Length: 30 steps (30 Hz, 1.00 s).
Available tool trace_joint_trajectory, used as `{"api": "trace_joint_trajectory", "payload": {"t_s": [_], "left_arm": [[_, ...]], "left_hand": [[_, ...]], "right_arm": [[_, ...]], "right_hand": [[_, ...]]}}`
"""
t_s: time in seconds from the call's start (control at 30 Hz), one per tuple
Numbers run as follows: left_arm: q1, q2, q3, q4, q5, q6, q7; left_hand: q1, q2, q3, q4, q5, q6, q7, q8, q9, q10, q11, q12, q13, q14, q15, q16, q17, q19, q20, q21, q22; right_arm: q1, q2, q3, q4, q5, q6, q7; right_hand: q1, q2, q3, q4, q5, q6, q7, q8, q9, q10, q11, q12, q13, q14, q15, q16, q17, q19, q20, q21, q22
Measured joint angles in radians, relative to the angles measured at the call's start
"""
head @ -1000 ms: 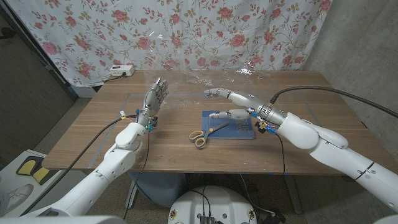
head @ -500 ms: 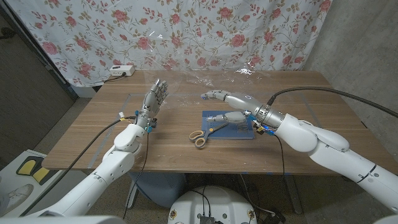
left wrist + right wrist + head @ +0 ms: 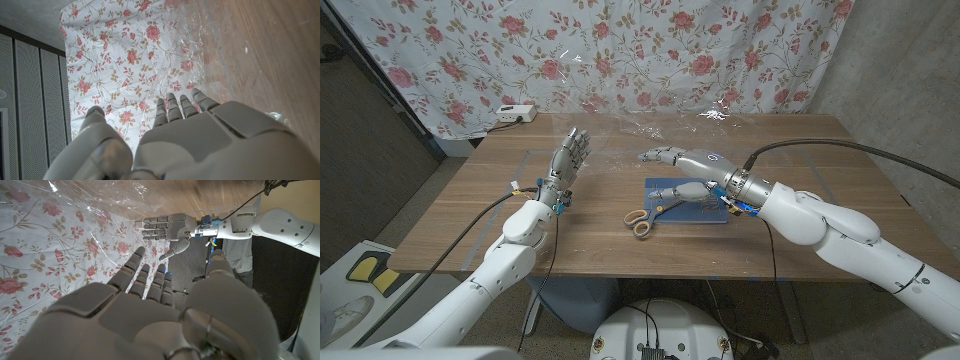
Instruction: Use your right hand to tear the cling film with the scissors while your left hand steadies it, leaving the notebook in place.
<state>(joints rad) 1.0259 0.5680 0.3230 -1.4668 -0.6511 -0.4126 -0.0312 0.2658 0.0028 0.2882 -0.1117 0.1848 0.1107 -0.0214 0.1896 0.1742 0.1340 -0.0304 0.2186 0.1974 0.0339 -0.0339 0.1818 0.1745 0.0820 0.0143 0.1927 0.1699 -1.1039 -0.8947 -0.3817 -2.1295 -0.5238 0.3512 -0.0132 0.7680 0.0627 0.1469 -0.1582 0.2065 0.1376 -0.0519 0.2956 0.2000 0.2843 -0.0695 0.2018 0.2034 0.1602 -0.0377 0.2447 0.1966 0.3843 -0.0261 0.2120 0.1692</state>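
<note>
At the far left of the wooden table (image 3: 470,215), near its back corner, a white power strip (image 3: 516,113) lies by the edge in front of the floral curtain (image 3: 620,50). Next comes the left hand (image 3: 567,160), raised above the table with its palm upright and its fingers straight, close together and pointing up; it holds nothing, and the right wrist view shows the same left hand (image 3: 165,229) with flat extended fingers against the curtain. Whether its fingertips touch the cling film (image 3: 650,125) cannot be told; the film is a clear, crinkled sheet stretched upright across the back middle of the table, catching glints of light between the two hands, and the left wrist view shows the cling film (image 3: 210,55) just beyond that hand's fingertips (image 3: 172,107). Toward the middle, the scissors (image 3: 646,217) with tan handles lie on the table, blades lying over the left part of the blue notebook (image 3: 705,207), which lies flat. The right hand (image 3: 685,172) hovers over the notebook, fingers extended toward the robot's left and thumb held apart below them, gripping nothing, its tips short of the scissors' handles. A black cable (image 3: 850,148) arcs back along the right arm (image 3: 840,235).
</note>
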Motion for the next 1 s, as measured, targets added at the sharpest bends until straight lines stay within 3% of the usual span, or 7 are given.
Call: {"api": "trace_joint_trajectory", "payload": {"t_s": [0.17,0.37,0.63,0.73,1.0], "left_arm": [[0.003,0.001,0.000,-0.003,0.000,0.000,0.000],[0.006,0.001,0.000,-0.004,0.001,-0.003,0.001],[0.008,-0.002,0.000,-0.005,0.002,-0.006,0.003],[0.009,-0.003,0.000,-0.005,0.002,-0.007,0.003],[0.011,-0.009,0.000,-0.004,-0.007,-0.009,0.002]], "left_hand": [[0.000,0.000,0.000,0.000,0.000,0.000,0.000,0.000,0.000,0.000,0.000,0.000,0.000,0.000,0.000,0.000,0.000,0.000,0.000,0.000,0.000],[0.003,0.003,0.000,0.000,0.000,0.000,0.000,0.000,0.000,0.000,0.000,0.000,0.000,0.000,0.000,0.000,0.000,0.000,0.000,0.000,0.000],[0.000,0.008,0.000,0.000,0.000,0.000,0.000,0.000,0.000,0.000,0.000,0.000,0.000,0.000,0.000,0.000,-0.002,0.000,0.000,0.000,0.000],[0.000,0.008,0.000,0.000,0.000,0.000,0.000,0.000,0.000,0.000,0.000,0.000,0.000,0.000,0.000,0.000,-0.002,0.000,0.000,0.000,0.000],[0.000,0.008,0.000,0.000,0.000,0.000,0.000,0.000,0.000,0.000,0.000,0.000,0.000,0.000,0.000,0.000,-0.002,0.000,0.000,0.000,0.000]], "right_arm": [[0.006,-0.001,-0.006,-0.004,-0.026,-0.006,-0.003],[0.017,-0.001,-0.017,-0.005,-0.060,-0.014,-0.010],[0.027,0.001,-0.031,-0.009,-0.104,-0.032,-0.015],[0.032,0.003,-0.037,-0.009,-0.115,-0.038,-0.016],[0.047,0.008,-0.053,-0.007,-0.136,-0.051,-0.016]], "right_hand": [[0.016,0.008,0.000,0.000,-0.003,0.018,0.000,0.000,0.000,0.030,-0.011,0.009,0.004,0.037,0.000,0.014,0.009,0.019,-0.003,0.000,0.001],[0.030,0.014,0.012,-0.002,-0.003,0.020,-0.001,0.000,0.000,0.037,-0.004,0.009,0.004,0.050,-0.002,0.022,0.014,0.021,-0.004,0.000,0.006],[0.038,0.022,0.015,0.001,-0.007,0.020,-0.001,-0.001,0.000,0.038,0.005,0.010,0.009,0.064,-0.002,0.035,0.026,0.025,0.006,0.000,0.006],[0.047,0.032,0.021,0.006,-0.007,0.020,-0.001,-0.004,0.000,0.049,-0.006,0.021,0.016,0.080,0.001,0.045,0.039,0.024,0.021,0.000,0.006],[0.059,0.043,0.026,0.001,-0.011,0.020,-0.001,-0.004,0.000,0.053,-0.010,0.033,0.023,0.087,-0.003,0.053,0.052,0.024,0.021,0.000,0.006]]}}
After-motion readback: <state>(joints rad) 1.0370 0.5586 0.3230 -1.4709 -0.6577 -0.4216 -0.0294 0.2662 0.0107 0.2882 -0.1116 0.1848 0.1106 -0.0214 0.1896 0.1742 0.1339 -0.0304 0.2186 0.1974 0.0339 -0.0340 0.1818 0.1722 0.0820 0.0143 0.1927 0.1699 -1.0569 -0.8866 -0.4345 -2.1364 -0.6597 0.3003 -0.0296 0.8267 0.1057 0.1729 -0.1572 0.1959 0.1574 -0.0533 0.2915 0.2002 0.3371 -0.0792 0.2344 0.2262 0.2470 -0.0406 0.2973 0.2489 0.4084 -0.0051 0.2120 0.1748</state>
